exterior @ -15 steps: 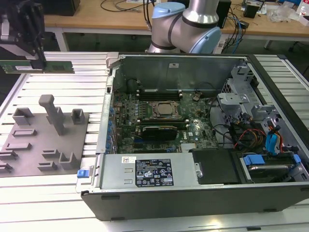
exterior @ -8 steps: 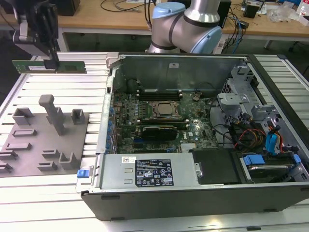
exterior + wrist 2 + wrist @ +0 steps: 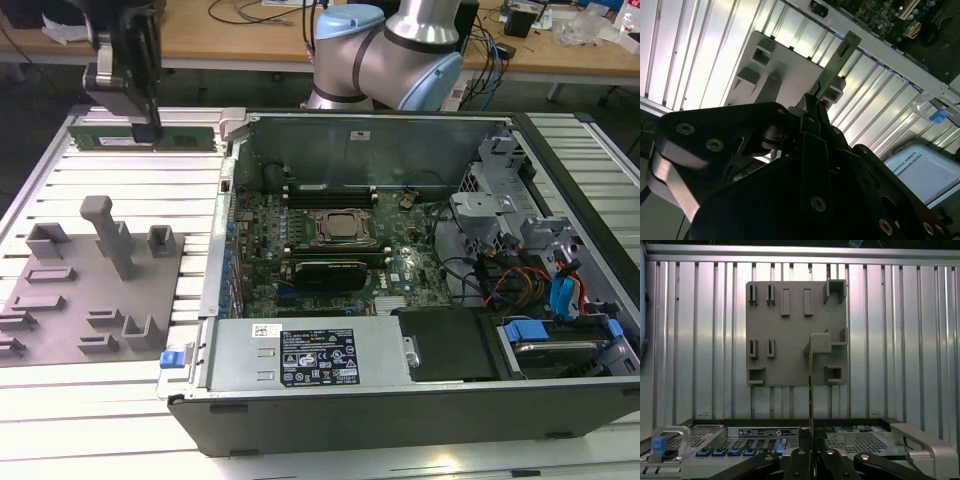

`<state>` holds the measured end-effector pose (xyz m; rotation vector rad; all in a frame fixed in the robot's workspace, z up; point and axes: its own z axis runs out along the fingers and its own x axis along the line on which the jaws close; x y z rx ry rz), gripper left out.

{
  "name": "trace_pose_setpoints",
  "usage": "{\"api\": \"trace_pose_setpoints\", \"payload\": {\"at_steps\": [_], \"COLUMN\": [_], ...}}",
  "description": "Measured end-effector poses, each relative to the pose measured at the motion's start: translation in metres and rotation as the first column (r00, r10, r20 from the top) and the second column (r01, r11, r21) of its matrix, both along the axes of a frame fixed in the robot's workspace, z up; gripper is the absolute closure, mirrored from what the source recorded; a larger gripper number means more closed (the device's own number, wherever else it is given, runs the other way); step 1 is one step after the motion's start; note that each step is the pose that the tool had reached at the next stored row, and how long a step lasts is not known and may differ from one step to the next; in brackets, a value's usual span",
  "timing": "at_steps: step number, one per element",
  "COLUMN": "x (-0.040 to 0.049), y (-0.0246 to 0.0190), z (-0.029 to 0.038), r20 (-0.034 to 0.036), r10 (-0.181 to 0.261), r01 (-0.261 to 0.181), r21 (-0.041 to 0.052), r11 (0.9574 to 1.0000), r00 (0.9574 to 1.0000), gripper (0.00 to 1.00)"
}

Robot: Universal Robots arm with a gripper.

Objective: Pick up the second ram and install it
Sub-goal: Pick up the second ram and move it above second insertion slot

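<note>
1. The second ram [image 3: 180, 133] hangs level at the far left of the exterior view, off the table [image 3: 110, 400]. In the first wrist view I see it edge-on [image 3: 837, 62] [image 3: 811, 390].
2. My end effector [image 3: 147, 128] is clamped tight on the stick's top edge, at about its middle, with the fingers [image 3: 810, 117] pinching its two faces.
3. A grey fixture plate [image 3: 60, 320] with empty holders lies on the table at the near left, under the stick in the first wrist view [image 3: 790, 330].
4. To the right, the open computer case [image 3: 400, 400] shows its motherboard [image 3: 400, 270].
</note>
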<state>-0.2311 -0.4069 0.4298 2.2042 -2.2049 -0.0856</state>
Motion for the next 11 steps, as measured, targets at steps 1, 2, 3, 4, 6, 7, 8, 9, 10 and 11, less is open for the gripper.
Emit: {"api": "trace_pose_setpoints", "payload": {"at_steps": [1, 2, 3, 4, 6, 7, 8, 9, 10, 11], "x": [0.0044, 0.0099, 0.0170, 0.0220, 0.0352, 0.0401, 0.0487, 0.0530, 0.0565, 0.0601], "y": [0.0000, 0.0000, 0.0000, 0.0000, 0.0000, 0.0000, 0.0000, 0.0000, 0.0000, 0.0000], "z": [0.0000, 0.0001, 0.0000, 0.0000, 0.0000, 0.0000, 0.0000, 0.0000, 0.0000, 0.0000], "r20": [-0.0002, -0.0006, -0.0009, -0.0011, -0.0017, -0.0019, -0.0023, -0.0026, -0.0027, -0.0030], "r10": [0.000, 0.000, 0.000, 0.000, 0.000, 0.000, 0.000, 0.000, 0.000, 0.000], "r01": [0.000, 0.000, 0.000, 0.000, 0.000, 0.000, 0.000, 0.000, 0.000, 0.000], "r21": [0.0000, -0.0001, 0.0000, 0.0001, 0.0000, -0.0001, 0.0000, -0.0001, 0.0000, 0.0000], "r11": [1.0000, 1.0000, 1.0000, 1.0000, 1.0000, 1.0000, 1.0000, 1.0000, 1.0000, 1.0000], "r00": [1.0000, 1.0000, 1.0000, 1.0000, 1.0000, 1.0000, 1.0000, 1.0000, 1.0000, 1.0000], "gripper": [0.87, 0.87, 0.87, 0.87, 0.87, 0.87, 0.87, 0.87, 0.87, 0.87]}}
